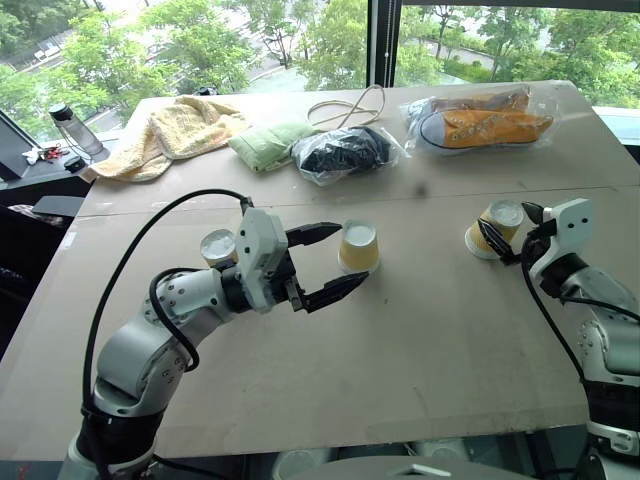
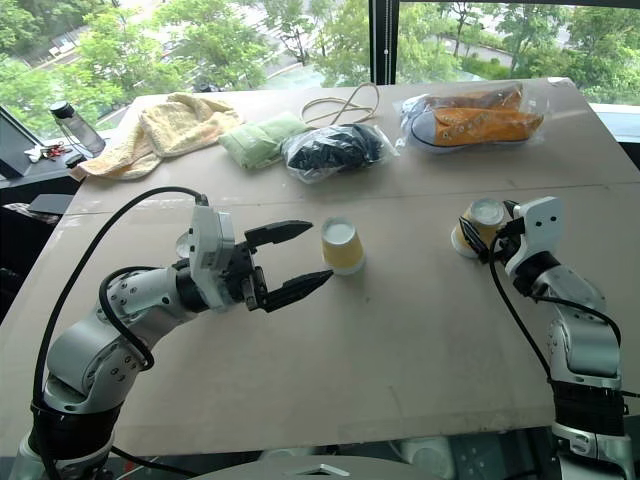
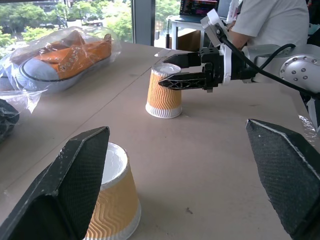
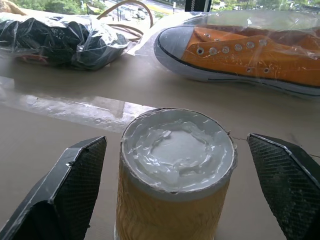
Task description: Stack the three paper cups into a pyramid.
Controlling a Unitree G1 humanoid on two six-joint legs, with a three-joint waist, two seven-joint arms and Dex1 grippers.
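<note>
Three round paper cups stand upside down, apart, on my flat brown surface (image 1: 400, 350). My left gripper (image 1: 335, 262) is wide beside the middle wavy cup (image 1: 359, 248). My right gripper (image 4: 175, 200) is wide around the right cup (image 4: 176, 172). The left cup (image 1: 216, 246) sits behind my arm.

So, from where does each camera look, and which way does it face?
Left eye, right eye: on the head, looking down at the table, both arms showing.
Left wrist: along the open left gripper, toward the right gripper at the far cup.
Right wrist: along the open right gripper, astride that cup.
</note>
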